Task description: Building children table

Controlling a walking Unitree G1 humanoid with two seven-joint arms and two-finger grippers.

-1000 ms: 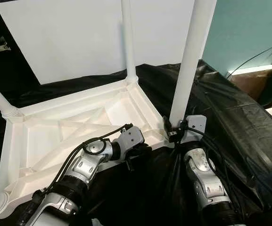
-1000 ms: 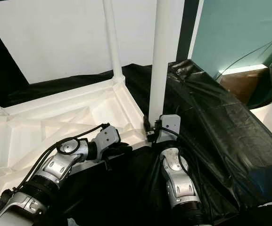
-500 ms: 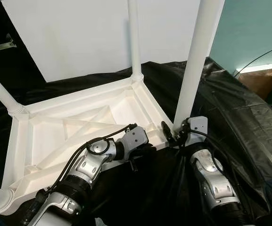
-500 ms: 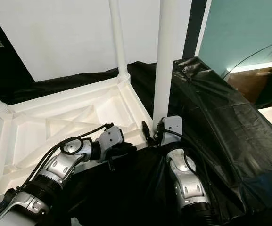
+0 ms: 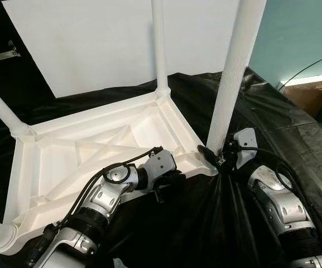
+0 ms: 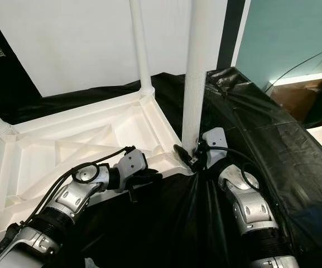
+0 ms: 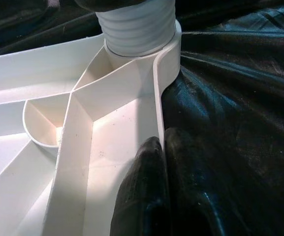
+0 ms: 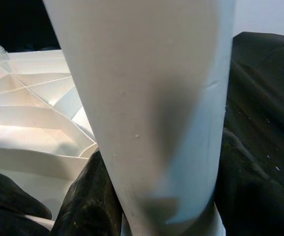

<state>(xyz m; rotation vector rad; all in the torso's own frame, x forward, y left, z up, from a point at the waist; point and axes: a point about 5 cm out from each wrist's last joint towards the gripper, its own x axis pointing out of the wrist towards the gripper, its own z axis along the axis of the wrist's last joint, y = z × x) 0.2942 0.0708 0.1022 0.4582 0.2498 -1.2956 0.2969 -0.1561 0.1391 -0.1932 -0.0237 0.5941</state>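
Left eye view has the upturned white table top lying on a surface draped in black sheet, and the near right leg stands straight up from its corner socket, long axis vertical. That leg is the landmark. The right end effector sits at the leg's foot, and the right wrist view shows black fingers on either side of the shaft, so it is clasped around the leg just above the socket. The left end effector is further along the same near rim from that leg, fingers pinched together on the thin rim wall. The right arm is the nearer one to the leg. The leg's upper end is cut off, and whether its thread is fully seated in the socket cannot be made out.
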